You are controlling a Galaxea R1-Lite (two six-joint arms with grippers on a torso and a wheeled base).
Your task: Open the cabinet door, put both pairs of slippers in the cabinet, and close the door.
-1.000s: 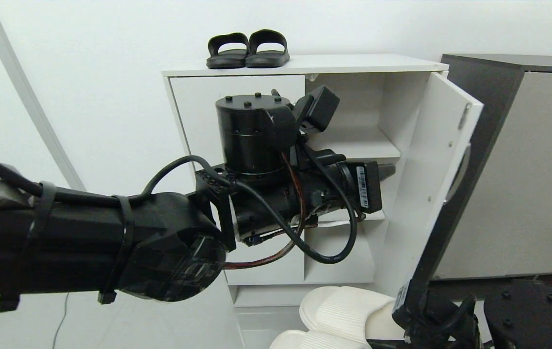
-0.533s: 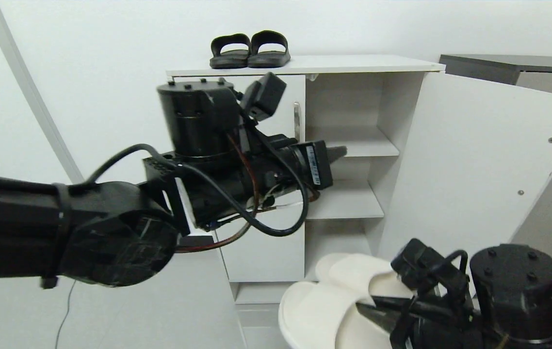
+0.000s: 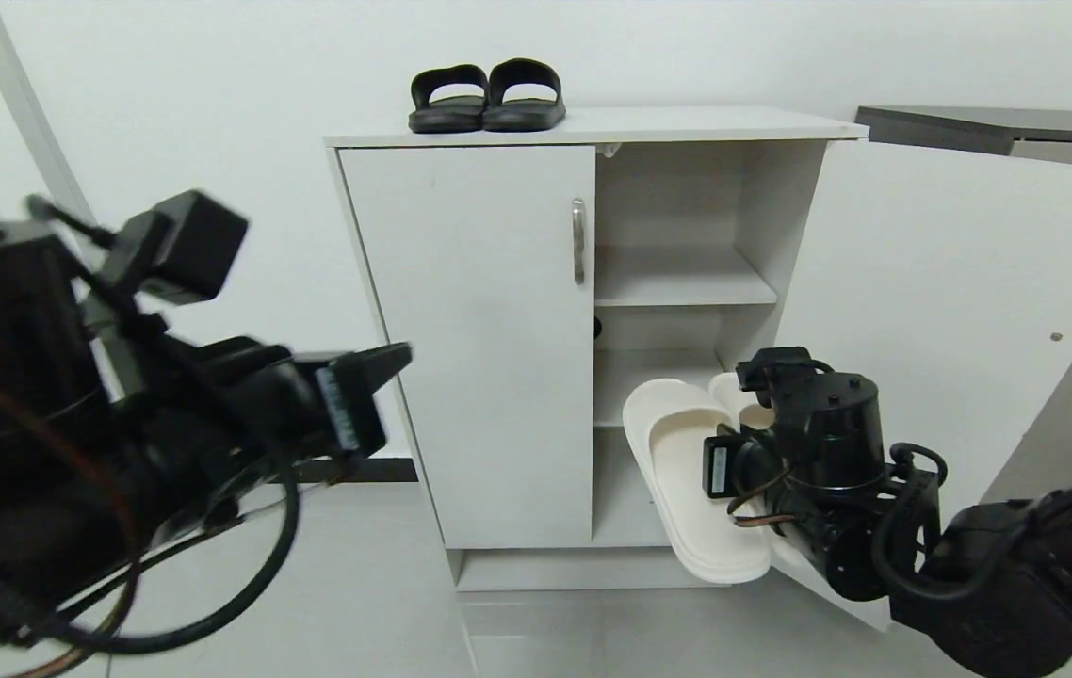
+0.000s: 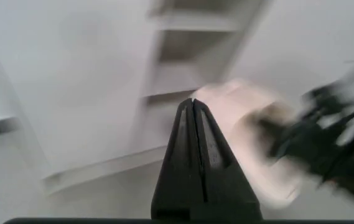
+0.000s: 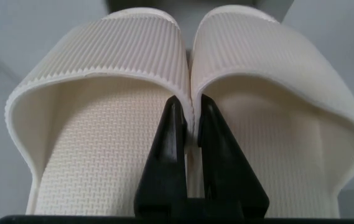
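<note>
My shut, empty left gripper (image 4: 193,107) moved off to frame left; my right gripper (image 5: 191,102) lifted the pinched white slippers (image 3: 687,471) to the open cabinet (image 3: 687,121).

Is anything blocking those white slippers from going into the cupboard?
Nothing visible does. The right door stands wide open, and the right gripper holds the white slippers just in front of the open shelves.

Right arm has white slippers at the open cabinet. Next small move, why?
Likely ease the right gripper forward toward the shelf: the door stands open, the white slippers hang pinched in front of the opening, and the left gripper is clear.
</note>
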